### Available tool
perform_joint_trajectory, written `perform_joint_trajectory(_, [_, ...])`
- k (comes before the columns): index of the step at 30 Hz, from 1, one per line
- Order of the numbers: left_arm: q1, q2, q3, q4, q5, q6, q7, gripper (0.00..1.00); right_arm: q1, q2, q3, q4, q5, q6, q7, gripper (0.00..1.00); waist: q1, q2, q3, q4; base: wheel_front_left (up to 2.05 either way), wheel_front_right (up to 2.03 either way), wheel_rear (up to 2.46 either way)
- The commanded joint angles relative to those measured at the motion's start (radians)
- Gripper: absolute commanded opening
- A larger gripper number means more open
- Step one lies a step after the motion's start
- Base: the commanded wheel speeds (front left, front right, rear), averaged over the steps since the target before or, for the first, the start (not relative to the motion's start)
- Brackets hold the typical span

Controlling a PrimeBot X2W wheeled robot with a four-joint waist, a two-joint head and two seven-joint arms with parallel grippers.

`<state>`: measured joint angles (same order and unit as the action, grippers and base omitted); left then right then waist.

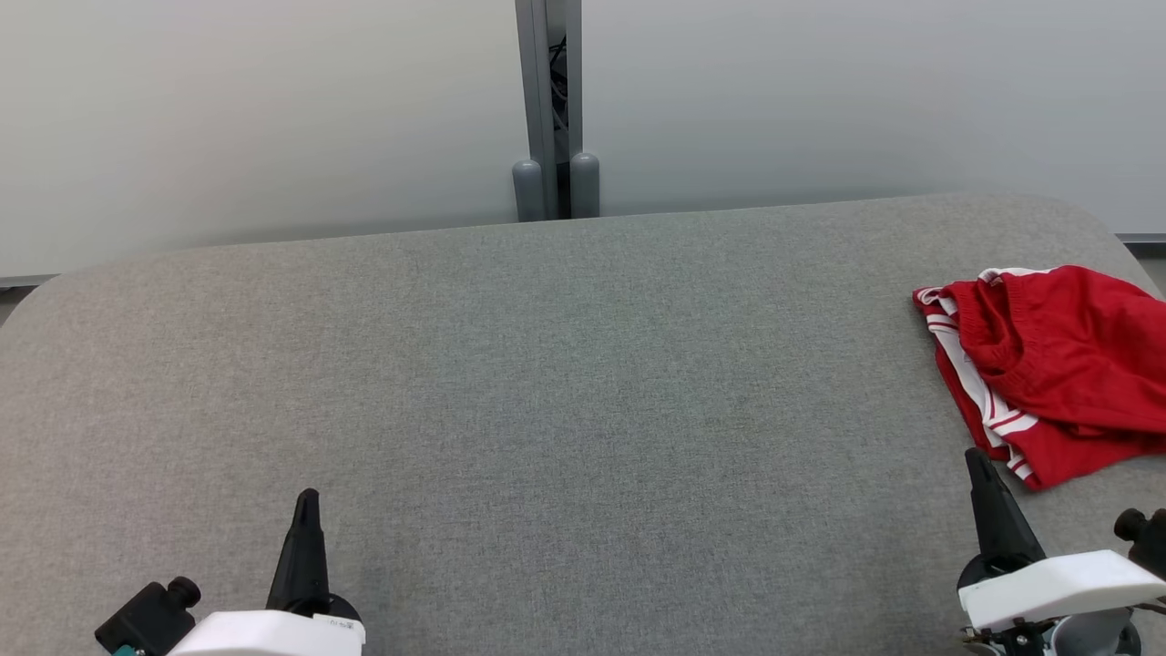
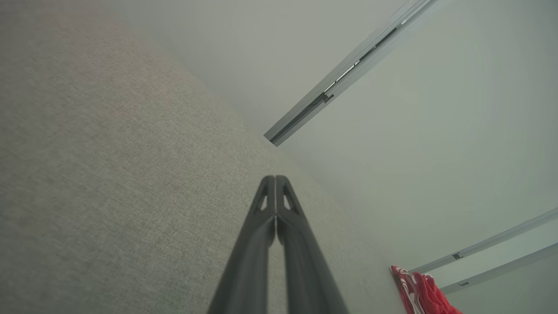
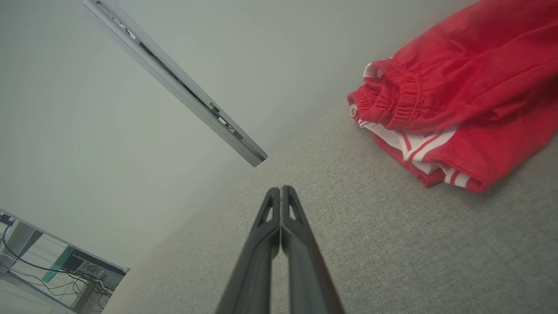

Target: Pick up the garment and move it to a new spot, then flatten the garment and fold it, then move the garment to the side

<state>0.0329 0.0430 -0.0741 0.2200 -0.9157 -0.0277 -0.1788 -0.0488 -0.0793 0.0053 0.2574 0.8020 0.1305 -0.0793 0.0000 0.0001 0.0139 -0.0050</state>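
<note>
The garment (image 1: 1048,364) is a pair of red shorts with white side stripes, lying folded in a heap at the right edge of the grey table (image 1: 547,383). In the right wrist view the garment (image 3: 457,96) lies at the upper right, its elastic waistband facing me. It peeks in at the lower right of the left wrist view as a red patch, the garment (image 2: 420,292). My right gripper (image 1: 979,465) is shut and empty, just in front of the shorts' near corner. My left gripper (image 1: 307,501) is shut and empty at the lower left, far from the shorts.
A pale partition wall (image 1: 273,118) runs behind the table, with a grey post (image 1: 551,109) at its middle. The table's rounded far corners lie at left and right. A desk with cables (image 3: 52,266) shows low left in the right wrist view.
</note>
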Motion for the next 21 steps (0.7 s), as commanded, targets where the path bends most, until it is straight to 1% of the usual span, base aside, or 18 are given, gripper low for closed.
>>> perform_joint_trajectory(1, [-0.027, 0.004, 0.001, -0.014, -0.027, -0.01, 0.004, 0.0, -0.008, -0.014, -0.012, -0.019, 0.034, 0.0, 0.01, 0.0, 0.0, -0.0001, 0.0, 0.0, 0.0, 0.0, 0.0])
perform_joint_trajectory(11, [-0.042, 0.005, -0.003, -0.015, -0.136, -0.025, 0.021, 0.0, -0.007, -0.02, -0.044, -0.024, 0.171, 0.0, 0.053, 0.0, 0.0, -0.0001, -0.002, 0.001, 0.0, 0.0, 0.0])
perform_joint_trajectory(21, [-0.057, 0.005, -0.007, -0.015, -0.226, -0.038, 0.035, 0.0, -0.005, -0.026, -0.072, -0.029, 0.282, 0.0, 0.09, 0.0, 0.0, -0.0001, -0.003, 0.001, 0.0, 0.0, 0.0])
